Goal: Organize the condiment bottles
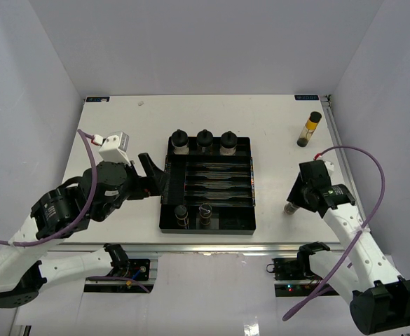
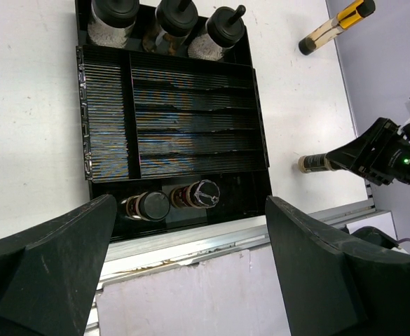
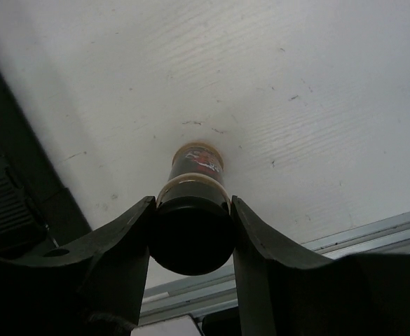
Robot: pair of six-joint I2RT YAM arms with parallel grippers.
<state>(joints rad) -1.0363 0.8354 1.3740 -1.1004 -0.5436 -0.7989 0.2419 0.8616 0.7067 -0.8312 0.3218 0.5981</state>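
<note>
A black divided tray (image 1: 241, 222) lies mid-table. Three squat bottles (image 1: 205, 140) with knobbed lids stand in its back row. Two slim dark bottles (image 1: 193, 213) stand in its front compartment, also in the left wrist view (image 2: 169, 201). A yellow-filled bottle (image 1: 309, 129) stands on the table at the back right. My right gripper (image 1: 297, 201) is shut on the black cap of a small dark bottle (image 3: 197, 164), right of the tray, its base at or just above the table. My left gripper (image 1: 151, 175) is open and empty over the tray's left edge.
The tray's middle (image 2: 190, 119) holds several ribbed lengthwise slots. The table's front rail (image 1: 212, 246) runs just before the tray. White walls close in the table on the left, back and right. The right gripper and its bottle also show in the left wrist view (image 2: 315, 162).
</note>
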